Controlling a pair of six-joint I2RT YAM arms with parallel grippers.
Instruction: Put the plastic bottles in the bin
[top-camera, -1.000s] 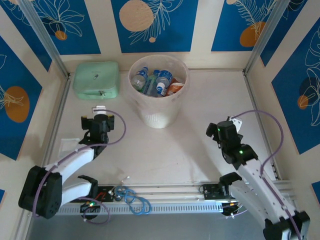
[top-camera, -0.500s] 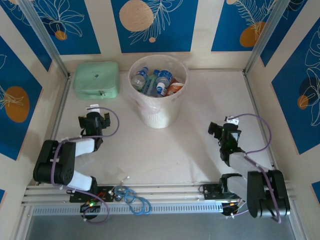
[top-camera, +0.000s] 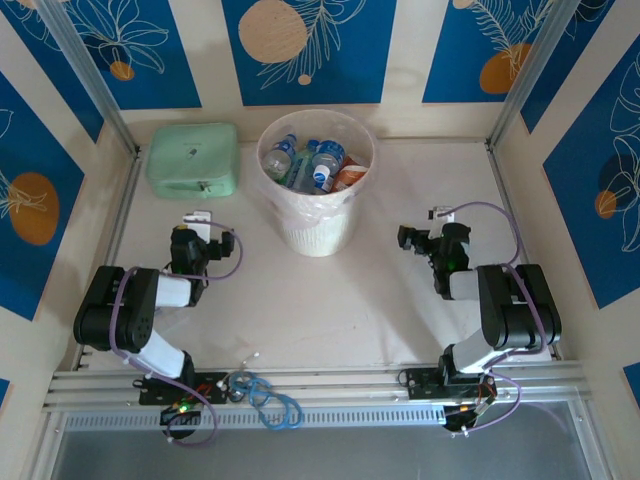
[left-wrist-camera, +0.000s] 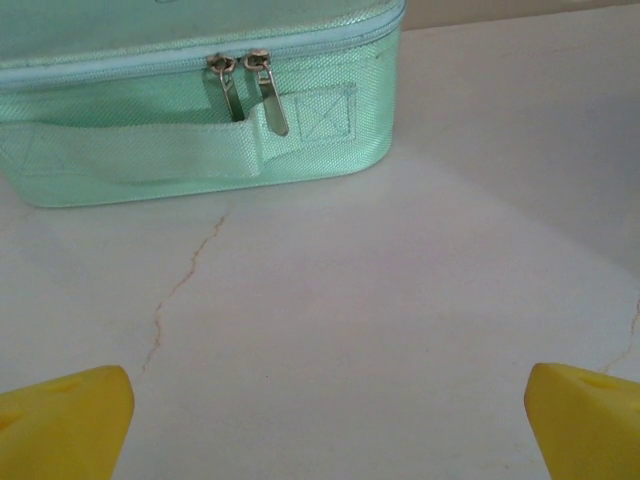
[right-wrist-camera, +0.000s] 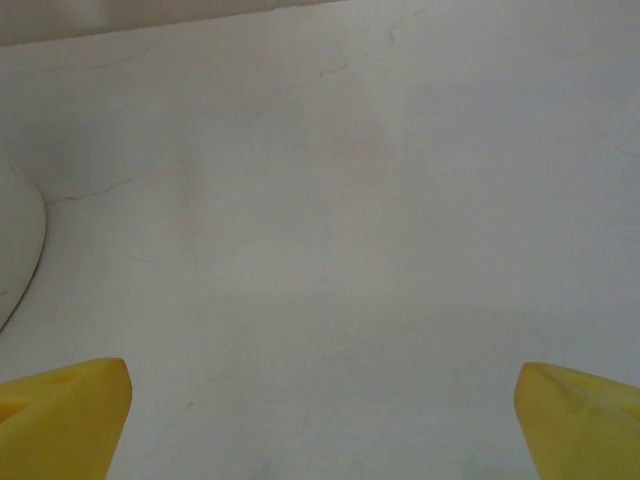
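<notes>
Small plastic bottles (top-camera: 305, 165), mostly clear with blue labels, lay heaped inside the round translucent white bin (top-camera: 318, 235) at the far middle of the white table (top-camera: 340, 300). Left gripper (left-wrist-camera: 320, 425) stood spread wide and empty, facing the mint-green zippered fabric case (left-wrist-camera: 190, 110). Right gripper (right-wrist-camera: 320, 425) was likewise spread and empty, low over bare table, right of the bin.

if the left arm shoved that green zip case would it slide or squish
The green zip case looks like woven fabric, so its wall would probably dent slightly before moving. It sits low and flat on the table, so it should slide rather than tip. Its strap would likely flop if pulled.
</notes>
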